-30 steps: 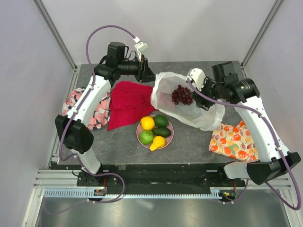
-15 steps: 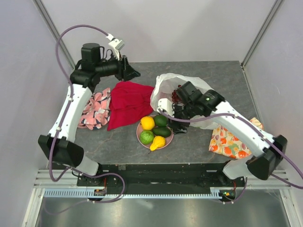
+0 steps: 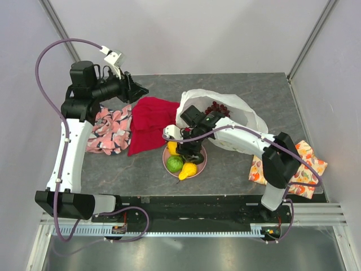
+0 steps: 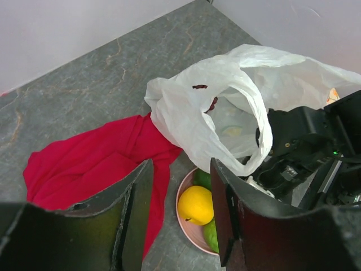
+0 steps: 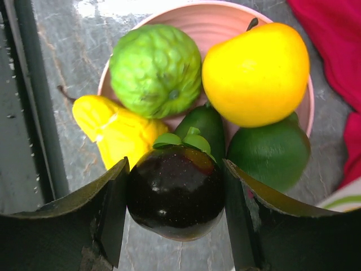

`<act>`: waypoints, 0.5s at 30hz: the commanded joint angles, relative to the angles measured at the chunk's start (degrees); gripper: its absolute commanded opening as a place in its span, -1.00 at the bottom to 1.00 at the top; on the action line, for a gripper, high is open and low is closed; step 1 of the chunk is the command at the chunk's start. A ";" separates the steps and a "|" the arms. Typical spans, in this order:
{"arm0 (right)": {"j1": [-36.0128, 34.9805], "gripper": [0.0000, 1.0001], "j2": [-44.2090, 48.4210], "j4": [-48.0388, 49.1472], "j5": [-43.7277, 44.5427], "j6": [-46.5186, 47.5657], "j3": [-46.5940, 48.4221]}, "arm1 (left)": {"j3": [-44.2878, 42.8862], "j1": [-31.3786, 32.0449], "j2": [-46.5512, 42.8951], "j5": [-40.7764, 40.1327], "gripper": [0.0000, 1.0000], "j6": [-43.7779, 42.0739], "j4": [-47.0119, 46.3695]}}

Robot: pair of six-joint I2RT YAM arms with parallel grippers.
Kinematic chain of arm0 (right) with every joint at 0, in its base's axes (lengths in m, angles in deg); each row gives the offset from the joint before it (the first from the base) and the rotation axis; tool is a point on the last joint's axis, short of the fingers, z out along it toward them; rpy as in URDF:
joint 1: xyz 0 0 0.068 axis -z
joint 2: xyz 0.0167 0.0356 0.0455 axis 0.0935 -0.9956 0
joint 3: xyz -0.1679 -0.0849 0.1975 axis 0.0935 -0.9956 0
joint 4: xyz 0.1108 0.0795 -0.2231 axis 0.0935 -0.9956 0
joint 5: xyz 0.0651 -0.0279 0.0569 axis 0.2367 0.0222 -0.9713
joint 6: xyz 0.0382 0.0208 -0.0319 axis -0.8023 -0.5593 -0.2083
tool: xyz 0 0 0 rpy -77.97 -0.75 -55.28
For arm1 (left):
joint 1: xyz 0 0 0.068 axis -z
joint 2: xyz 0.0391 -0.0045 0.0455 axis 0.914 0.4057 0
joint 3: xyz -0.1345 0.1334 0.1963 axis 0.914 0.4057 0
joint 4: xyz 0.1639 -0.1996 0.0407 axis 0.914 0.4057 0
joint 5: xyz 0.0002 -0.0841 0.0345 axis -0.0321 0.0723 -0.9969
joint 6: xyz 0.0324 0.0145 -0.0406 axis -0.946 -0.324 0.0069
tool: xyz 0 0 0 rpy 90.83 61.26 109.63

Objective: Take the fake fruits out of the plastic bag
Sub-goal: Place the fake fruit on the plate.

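Observation:
My right gripper [image 5: 176, 209] is shut on a round dark purple fruit [image 5: 176, 192] with green leaves, just above the pink plate [image 5: 225, 8]. On the plate lie a lime [image 5: 156, 70], a yellow citrus [image 5: 256, 73], a pear [image 5: 115, 130] and two avocados [image 5: 271, 152]. The top view shows the right gripper [image 3: 190, 148] over the plate [image 3: 202, 164]. The white plastic bag [image 3: 242, 121] lies behind it, mouth open, with grapes [image 3: 217, 107] inside. My left gripper [image 3: 135, 90] hangs open and empty at the back left, apart from the bag [image 4: 197, 113].
A red cloth [image 3: 152, 121] lies left of the plate, and a pink floral cloth [image 3: 110, 132] sits further left under the left arm. An orange fruit-printed cloth [image 3: 293, 169] lies at the right edge. Walls enclose the table on three sides.
The right arm came from the bag's right side to over the plate, with the dark fruit in its jaws. The left arm pulled back to the left, away from the bag, and its jaws opened.

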State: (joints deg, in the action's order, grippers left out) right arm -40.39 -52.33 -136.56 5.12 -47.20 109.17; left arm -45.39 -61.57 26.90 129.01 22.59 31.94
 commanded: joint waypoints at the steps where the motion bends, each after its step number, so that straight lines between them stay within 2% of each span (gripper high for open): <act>1: -1.08 0.20 -1.97 4.16 -0.40 0.60 2.27 | 0.61 -1.06 -1.46 0.86 0.05 -1.71 0.53; 2: -1.35 0.29 -2.23 4.42 0.03 0.60 2.18 | 0.53 -1.15 -1.46 1.21 0.05 -1.54 0.44; 4: -1.88 0.88 -2.15 5.30 1.70 0.08 1.92 | 0.79 -1.24 -1.29 1.47 0.05 -1.36 0.27; 5: -1.97 0.96 -1.71 5.39 1.88 -0.53 2.18 | 0.88 -1.24 -1.20 2.00 0.05 -1.01 0.18; 10: -1.88 0.96 4.17 0.32 3.12 -2.91 6.65 | 0.27 -1.33 -0.49 3.32 0.05 -0.48 -0.43; 15: -1.88 0.96 16.64 -7.78 7.41 -4.40 8.07 | -1.58 -1.24 2.93 4.99 0.06 1.10 -2.28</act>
State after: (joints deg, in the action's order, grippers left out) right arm -42.23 -47.26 -138.03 9.63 -49.82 113.26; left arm -44.72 -62.56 27.42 131.48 22.68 32.33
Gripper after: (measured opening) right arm 0.982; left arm 0.527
